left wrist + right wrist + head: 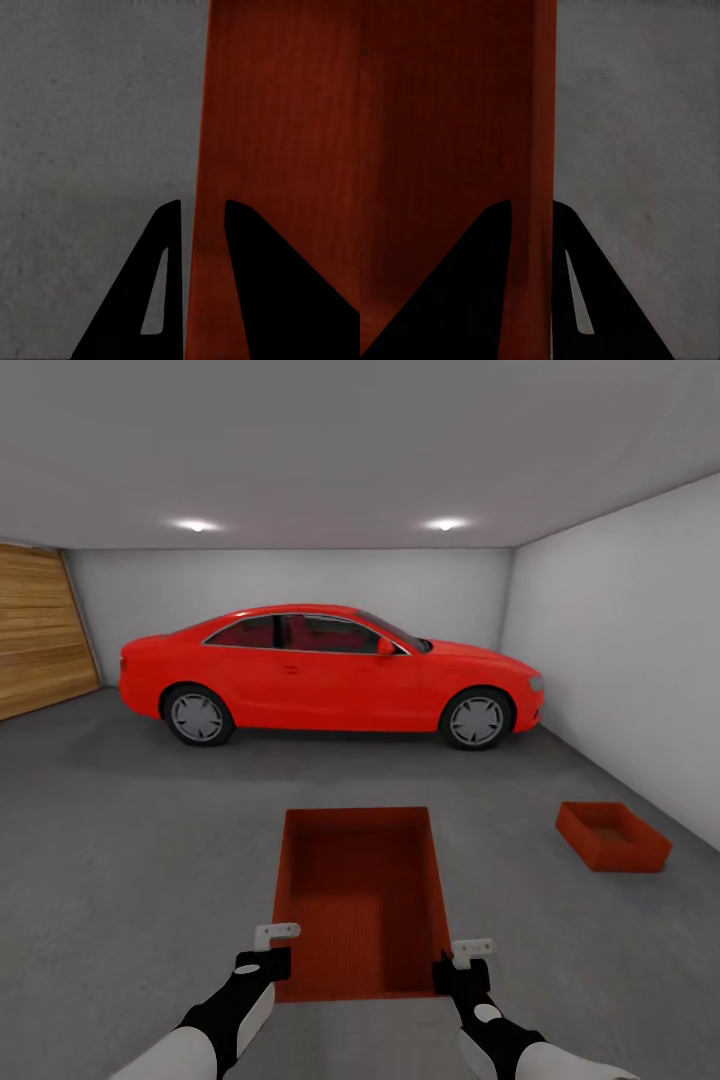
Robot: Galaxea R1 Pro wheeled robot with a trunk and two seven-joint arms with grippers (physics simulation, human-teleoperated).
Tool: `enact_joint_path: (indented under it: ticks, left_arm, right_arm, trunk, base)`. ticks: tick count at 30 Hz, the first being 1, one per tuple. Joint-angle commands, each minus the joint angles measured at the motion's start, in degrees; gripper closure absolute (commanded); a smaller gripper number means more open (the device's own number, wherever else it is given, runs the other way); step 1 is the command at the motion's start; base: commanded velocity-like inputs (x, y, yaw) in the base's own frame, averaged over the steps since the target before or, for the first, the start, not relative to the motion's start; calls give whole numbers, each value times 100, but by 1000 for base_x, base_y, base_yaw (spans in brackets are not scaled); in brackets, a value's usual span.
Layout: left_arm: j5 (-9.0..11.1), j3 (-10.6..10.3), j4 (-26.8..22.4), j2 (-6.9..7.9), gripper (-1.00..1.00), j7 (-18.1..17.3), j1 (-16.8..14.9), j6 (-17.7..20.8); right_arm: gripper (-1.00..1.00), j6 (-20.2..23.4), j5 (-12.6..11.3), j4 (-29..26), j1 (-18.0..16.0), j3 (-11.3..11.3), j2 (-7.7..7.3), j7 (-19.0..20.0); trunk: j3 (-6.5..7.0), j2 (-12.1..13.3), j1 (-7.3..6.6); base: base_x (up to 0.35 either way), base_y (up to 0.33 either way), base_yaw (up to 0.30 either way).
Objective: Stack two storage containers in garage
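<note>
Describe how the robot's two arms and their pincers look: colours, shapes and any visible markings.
In the head view both arms have smooth white shells on the forearms and black wrist sections. The left pincer and right pincer end in small pale grey, flat bracket-like tips. In the wrist views the fingers appear as black, tapering wedges, one on each side with a narrow slot cut through it. No cables are visible, but each black wrist section has a small white round marking.
</note>
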Motion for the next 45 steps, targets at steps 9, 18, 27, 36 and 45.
enact_joint_path:
  ticks: [9,18,27,36,45]
  left_arm:
    - [0,49,-22,4,100,64,-5,38]
    - [2,51,-22,6,100,65,-5,38]
    - [3,53,-22,5,100,65,-5,38]
    - [2,49,-22,5,100,65,-5,38]
    - [1,49,-22,6,100,64,-5,38]
  right_arm:
    - [100,-52,-177,12,-5,-154,-4,-81]
    - [100,-50,-177,12,-5,-154,-3,-84]
    - [100,-51,-177,12,-5,-154,-1,-86]
    - [100,-57,-177,12,-5,-154,-1,-85]
    - [100,-55,-177,12,-5,-154,-2,-87]
  trunk:
    - [-8,-6,4]
    - [-8,-6,4]
    - [-8,-6,4]
    - [-8,-6,4]
    - [-8,-6,4]
  base:
    - [320,0,0]
    - [320,0,0]
    - [320,0,0]
    - [320,0,0]
    - [320,0,0]
